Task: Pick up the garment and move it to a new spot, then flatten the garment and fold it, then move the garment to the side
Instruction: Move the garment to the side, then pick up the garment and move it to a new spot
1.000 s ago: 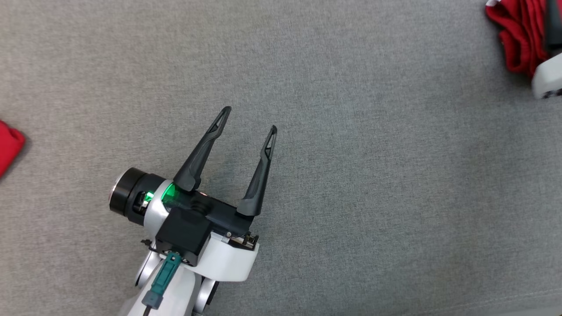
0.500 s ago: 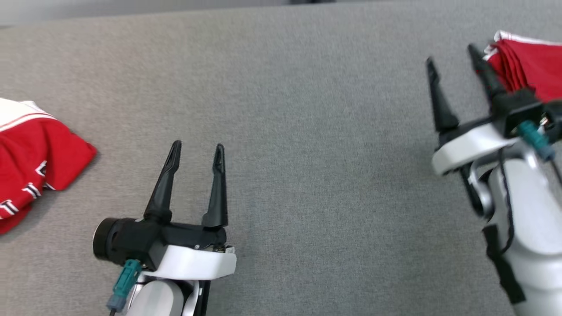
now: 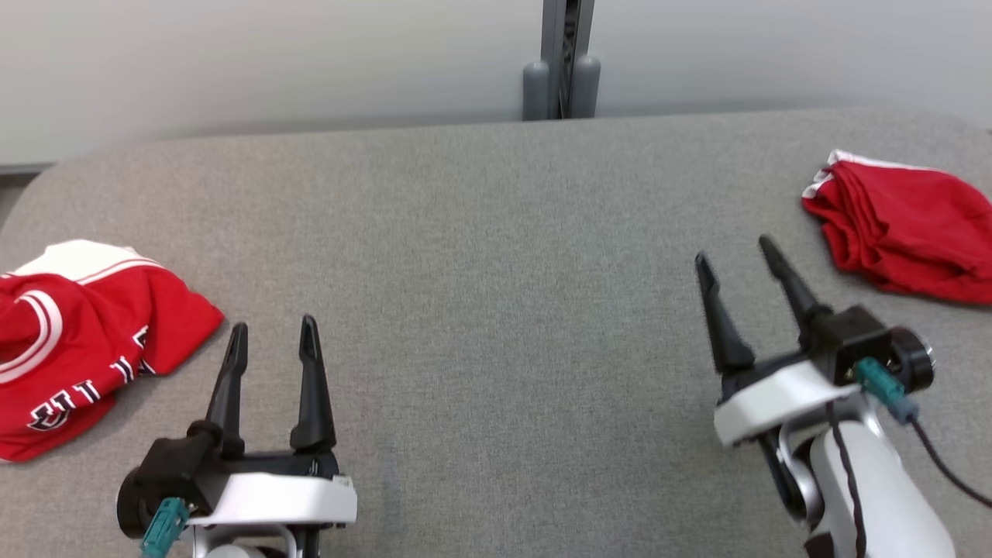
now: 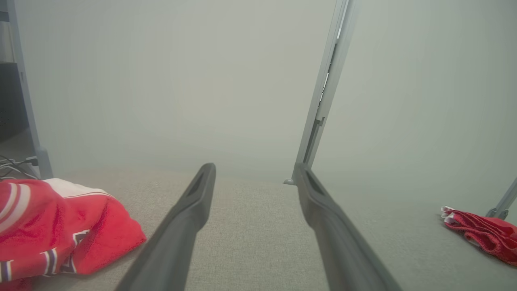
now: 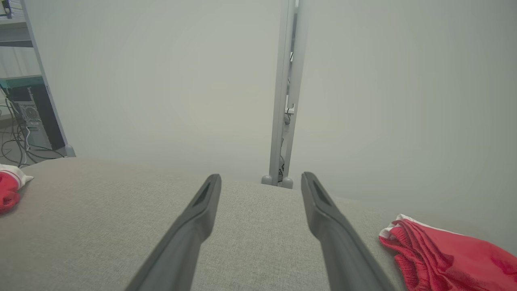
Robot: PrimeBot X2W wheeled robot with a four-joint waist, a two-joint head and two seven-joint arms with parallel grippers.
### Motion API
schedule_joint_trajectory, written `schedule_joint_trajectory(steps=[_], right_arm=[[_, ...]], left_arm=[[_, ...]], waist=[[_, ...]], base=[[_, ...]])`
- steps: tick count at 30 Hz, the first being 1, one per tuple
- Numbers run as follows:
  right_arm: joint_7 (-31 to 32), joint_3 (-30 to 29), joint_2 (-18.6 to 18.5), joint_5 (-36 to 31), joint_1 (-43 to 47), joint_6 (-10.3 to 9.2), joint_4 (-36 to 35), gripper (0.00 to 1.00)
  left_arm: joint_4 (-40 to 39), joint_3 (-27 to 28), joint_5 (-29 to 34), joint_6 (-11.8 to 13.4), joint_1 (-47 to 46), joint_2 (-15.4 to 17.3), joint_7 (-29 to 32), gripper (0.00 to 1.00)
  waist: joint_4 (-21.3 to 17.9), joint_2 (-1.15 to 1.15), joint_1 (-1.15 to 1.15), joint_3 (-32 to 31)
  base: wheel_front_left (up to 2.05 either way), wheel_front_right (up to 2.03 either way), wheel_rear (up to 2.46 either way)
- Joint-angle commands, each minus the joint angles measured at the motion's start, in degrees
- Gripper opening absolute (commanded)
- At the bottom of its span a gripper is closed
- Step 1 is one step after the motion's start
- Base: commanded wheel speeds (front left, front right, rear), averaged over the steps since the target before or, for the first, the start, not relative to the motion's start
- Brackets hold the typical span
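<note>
- Across the grey bench (image 3: 496,232) I read this as a pause between rounds: nothing is held, and the pick-up step looks like the one in hand.
- At its left edge lies the lettered garment (image 3: 85,349), red with white trim, crumpled in a heap just beside my left end effector (image 3: 273,329). I take it for the piece to lift next, though I can't be certain.
- Over at the right edge, the bundled garment (image 3: 899,229) sits in loose folds, near the right end effector (image 3: 736,249) but apart from it. It looks already set aside.
- Both end effectors hover with fingers spread apart and empty.
- Next move, as I judge it: swing the left arm toward the heap, pinch a top ridge of cloth, and carry it to the bench's middle.
- Nothing stands between them, and the grey post (image 3: 559,70) by the far wall is well apart. My worry is grabbing several layers at once.
</note>
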Motion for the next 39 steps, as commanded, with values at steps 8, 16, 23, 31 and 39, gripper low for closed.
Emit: schedule_joint_trajectory(steps=[8, 16, 23, 31, 39], right_arm=[[-0.1, -0.4, 0.8, 0.6, 9.1, 0.02, -2.0, 1.00], [-0.1, -2.6, 1.3, 1.3, 14.1, 0.02, -4.4, 1.00], [-0.1, -3.0, 1.3, 2.3, 17.1, 0.02, -6.2, 1.00], [-0.1, -2.8, 1.4, 2.3, 17.1, 0.02, -6.8, 1.00], [-0.1, -2.4, 1.3, 2.1, 17.9, 0.02, -7.0, 1.00]], left_arm=[[4.8, 2.8, 0.7, -3.6, 3.4, 0.1, -0.2, 1.00], [8.3, 4.5, 4.2, -6.4, 5.2, 0.1, -0.2, 1.00], [8.9, 4.9, 3.5, -6.2, 5.9, 0.1, -0.2, 1.00], [9.0, 4.7, 2.3, -5.9, 5.8, 0.1, -0.2, 1.00], [8.5, 3.9, 2.4, -5.6, 5.3, 0.1, -0.2, 1.00]], waist=[[-0.3, 0.00, 0.00, -5.0], [-1.1, 0.00, 0.00, -5.9], [-1.5, 0.00, 0.00, -6.2], [-1.9, 0.00, 0.00, -5.9], [-1.6, 0.00, 0.00, -6.0]], base=[[0.00, 0.00, 0.00], [0.00, 0.00, 0.00], [0.00, 0.00, 0.00], [0.00, 0.00, 0.00], [0.00, 0.00, 0.00]])
